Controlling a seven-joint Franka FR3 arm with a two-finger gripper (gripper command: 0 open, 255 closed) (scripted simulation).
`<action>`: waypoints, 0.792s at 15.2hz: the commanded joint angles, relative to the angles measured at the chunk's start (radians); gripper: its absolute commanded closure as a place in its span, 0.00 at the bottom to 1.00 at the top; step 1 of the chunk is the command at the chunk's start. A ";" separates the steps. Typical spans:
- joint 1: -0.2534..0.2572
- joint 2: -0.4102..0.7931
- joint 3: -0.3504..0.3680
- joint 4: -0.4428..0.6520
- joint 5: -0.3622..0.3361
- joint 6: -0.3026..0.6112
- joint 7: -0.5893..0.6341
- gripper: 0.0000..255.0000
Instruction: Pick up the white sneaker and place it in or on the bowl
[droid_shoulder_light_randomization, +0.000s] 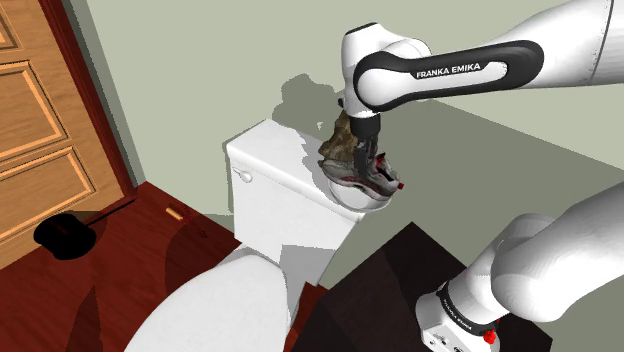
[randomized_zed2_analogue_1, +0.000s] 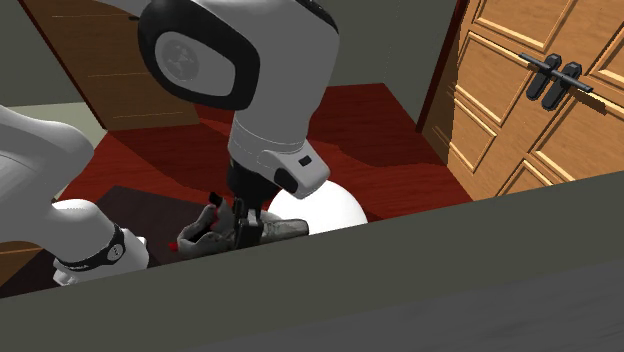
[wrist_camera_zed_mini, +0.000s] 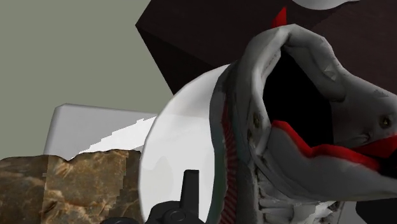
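Toilet tank (droid_shoulder_light_randomization: 265, 160) top: grey sneaker (droid_shoulder_light_randomization: 385, 180) across bowl (droid_shoulder_light_randomization: 362, 203), heel toward stand (droid_shoulder_light_randomization: 395, 290).

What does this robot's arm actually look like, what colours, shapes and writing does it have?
The arm is rounded white segments with dark joints. One black band reads FRANKA EMIKA in white. It ends in an all-black gripper. A small red spot shows on a lower segment.
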 joint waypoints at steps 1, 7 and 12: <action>0.002 0.005 0.003 0.037 0.002 -0.033 0.000 0.00; 0.007 0.023 0.010 0.145 0.008 -0.123 -0.002 0.00; 0.007 0.023 0.010 0.145 0.008 -0.123 -0.002 0.00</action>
